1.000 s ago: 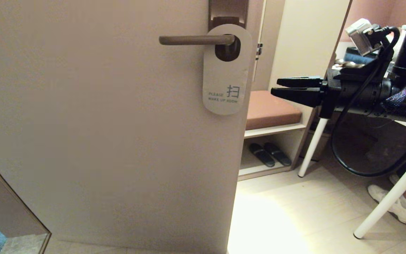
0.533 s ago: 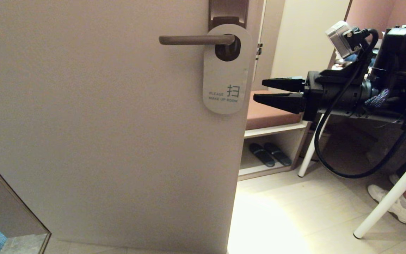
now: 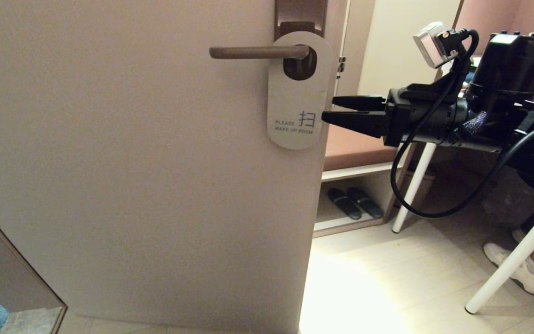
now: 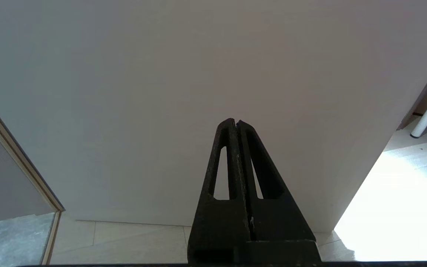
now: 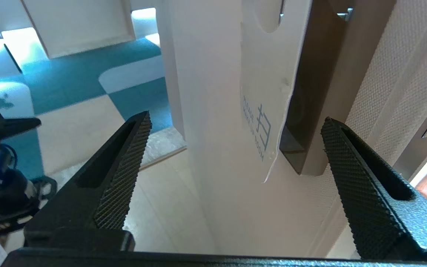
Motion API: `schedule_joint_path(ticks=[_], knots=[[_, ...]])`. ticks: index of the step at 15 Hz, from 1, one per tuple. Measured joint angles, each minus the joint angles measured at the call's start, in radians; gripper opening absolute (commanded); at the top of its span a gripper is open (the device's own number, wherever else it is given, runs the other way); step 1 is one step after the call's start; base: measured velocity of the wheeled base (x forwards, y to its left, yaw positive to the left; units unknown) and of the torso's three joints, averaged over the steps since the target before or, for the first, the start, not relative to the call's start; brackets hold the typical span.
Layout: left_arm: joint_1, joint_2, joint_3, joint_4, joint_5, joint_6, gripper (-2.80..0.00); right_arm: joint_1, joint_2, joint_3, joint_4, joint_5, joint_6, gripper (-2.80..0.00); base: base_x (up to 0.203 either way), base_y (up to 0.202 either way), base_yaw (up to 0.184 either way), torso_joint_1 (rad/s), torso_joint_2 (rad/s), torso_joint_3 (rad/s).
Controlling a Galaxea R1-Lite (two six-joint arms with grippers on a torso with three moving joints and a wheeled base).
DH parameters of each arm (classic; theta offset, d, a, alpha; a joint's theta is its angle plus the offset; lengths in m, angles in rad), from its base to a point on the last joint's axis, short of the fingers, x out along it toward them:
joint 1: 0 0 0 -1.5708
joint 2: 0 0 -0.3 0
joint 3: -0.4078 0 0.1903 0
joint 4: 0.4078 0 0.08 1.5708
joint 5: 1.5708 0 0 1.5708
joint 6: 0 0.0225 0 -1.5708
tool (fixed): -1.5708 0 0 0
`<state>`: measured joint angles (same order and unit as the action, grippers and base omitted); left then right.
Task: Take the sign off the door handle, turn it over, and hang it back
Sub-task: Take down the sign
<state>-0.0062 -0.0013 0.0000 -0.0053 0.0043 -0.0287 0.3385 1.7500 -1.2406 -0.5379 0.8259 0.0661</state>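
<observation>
The sign (image 3: 298, 93) hangs by its oval hole on the door handle (image 3: 257, 52), white face out, printed "PLEASE MAKE UP ROOM". My right gripper (image 3: 328, 108) reaches in level from the right, tips just at the sign's right edge by the door's edge. In the right wrist view the gripper (image 5: 235, 118) is open wide, and the sign's lower edge (image 5: 265, 74) lies ahead between the line of its fingers, untouched. My left gripper (image 4: 234, 121) is shut and empty, low before the door, and does not show in the head view.
The door (image 3: 132, 162) fills the left and middle. Beyond its edge are a bench with a brown cushion (image 3: 355, 144), slippers (image 3: 355, 202) on the shelf under it, white table legs (image 3: 410, 190) and a person's white shoe (image 3: 517, 271) at the right.
My right gripper has moved left from beside the bench up to the sign's right edge, and its fingers have spread wider. The sign still hangs as before.
</observation>
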Motion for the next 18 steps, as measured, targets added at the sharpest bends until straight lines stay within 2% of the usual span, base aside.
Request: schedule_joint_path(ticks=[5,18], knots=[[0.000,0.000,0.000,0.000,0.000,0.000,-2.80,-0.001,0.013,0.005,0.000,0.079,0.007,0.00,0.000,0.000,0.000,0.000,0.00,0.000],[0.000,0.000,0.000,0.000,0.000,0.000,-2.80,0.008,0.086,-0.038,-0.002,0.114,0.007,0.00,0.000,0.000,0.000,0.000,0.00,0.000]])
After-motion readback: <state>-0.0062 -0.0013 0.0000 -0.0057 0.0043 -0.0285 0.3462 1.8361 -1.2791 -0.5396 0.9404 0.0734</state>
